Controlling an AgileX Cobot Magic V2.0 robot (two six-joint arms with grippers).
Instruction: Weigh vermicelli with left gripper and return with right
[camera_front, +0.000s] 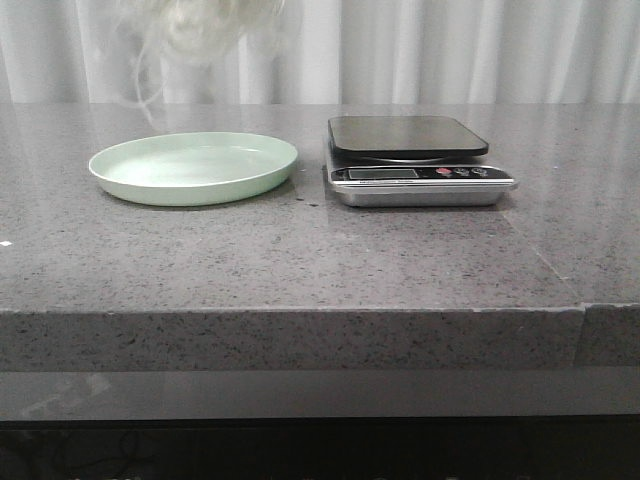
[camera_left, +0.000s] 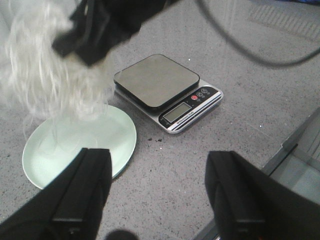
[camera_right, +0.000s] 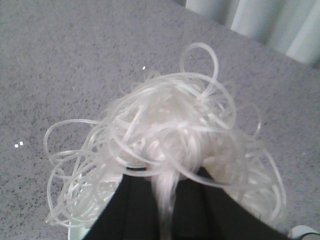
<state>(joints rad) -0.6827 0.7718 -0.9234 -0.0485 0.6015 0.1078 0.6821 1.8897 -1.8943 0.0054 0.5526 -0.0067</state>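
Vermicelli (camera_right: 170, 150), a white tangle, hangs clamped between the closed fingers of our right gripper (camera_right: 165, 200), held in the air above the pale green plate (camera_front: 150, 180). Our left gripper (camera_left: 157, 190) stands wide apart, holding nothing. Beyond it sits the scale (camera_left: 167, 90), just beside the plate on the grey table (camera_front: 300, 260).

Kitchen-like setup, granite countertop (camera_front: 300, 260), scale (camera_front: 415, 160), plate (camera_front: 193, 167)

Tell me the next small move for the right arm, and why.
Probably lower the vermicelli straight down toward the green plate. The right end effector is shut on the bundle, which hangs above the plate, while the scale platform is bare.
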